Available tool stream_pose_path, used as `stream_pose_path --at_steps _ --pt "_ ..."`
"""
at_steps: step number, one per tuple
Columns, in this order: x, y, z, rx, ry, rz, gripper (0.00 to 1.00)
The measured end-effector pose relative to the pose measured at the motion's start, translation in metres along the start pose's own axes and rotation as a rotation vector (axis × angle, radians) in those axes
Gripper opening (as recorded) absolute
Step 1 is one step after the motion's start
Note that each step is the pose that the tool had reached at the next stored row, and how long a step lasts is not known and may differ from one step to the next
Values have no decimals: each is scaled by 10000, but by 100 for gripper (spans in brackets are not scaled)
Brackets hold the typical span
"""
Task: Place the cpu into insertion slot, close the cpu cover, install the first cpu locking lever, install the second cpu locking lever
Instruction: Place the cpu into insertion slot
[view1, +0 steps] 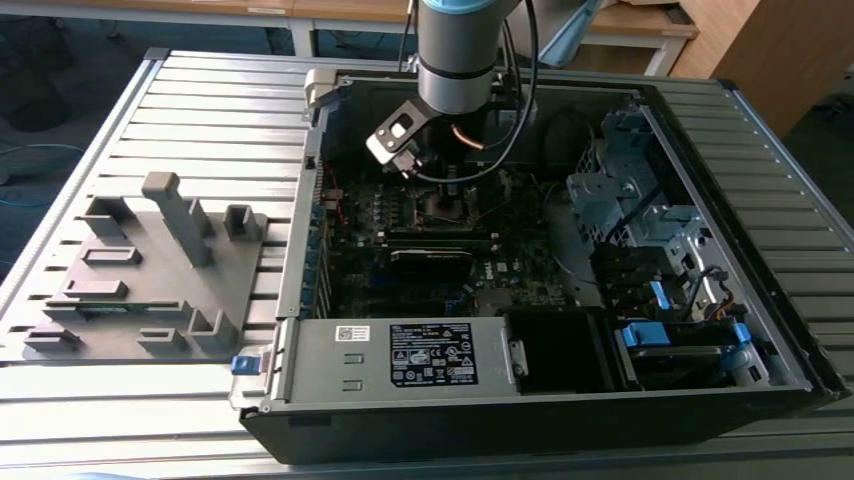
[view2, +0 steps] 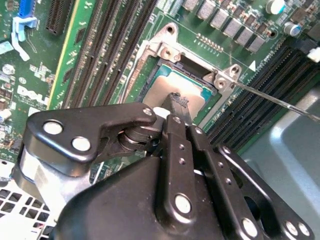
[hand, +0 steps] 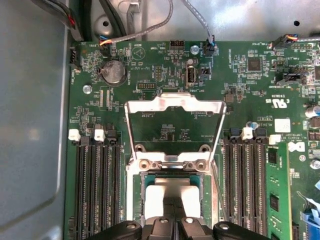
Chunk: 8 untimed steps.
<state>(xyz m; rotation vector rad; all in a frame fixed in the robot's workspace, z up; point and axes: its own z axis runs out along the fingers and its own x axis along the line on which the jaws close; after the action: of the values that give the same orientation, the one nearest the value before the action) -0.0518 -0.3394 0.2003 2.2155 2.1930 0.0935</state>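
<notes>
While cpu cover (hand: 174, 102) stands open | hand (hand: 175, 201) atop cpu (hand: 156, 192) | edges seemingly seated

Likely workshop: slatted metal bench (view1: 200, 110)

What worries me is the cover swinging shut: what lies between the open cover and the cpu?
In the first wrist view, only the socket's silvery hinge bracket with its screws lies between the open cover and the cpu; nothing loose sits there.
</notes>
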Motion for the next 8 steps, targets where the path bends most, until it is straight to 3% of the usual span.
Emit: stream_pose_path --at_steps 5,8 --pt "-2 4 -118 17 -28 -1 11" --pt "-1 6 -148 16 -26 -2 11"
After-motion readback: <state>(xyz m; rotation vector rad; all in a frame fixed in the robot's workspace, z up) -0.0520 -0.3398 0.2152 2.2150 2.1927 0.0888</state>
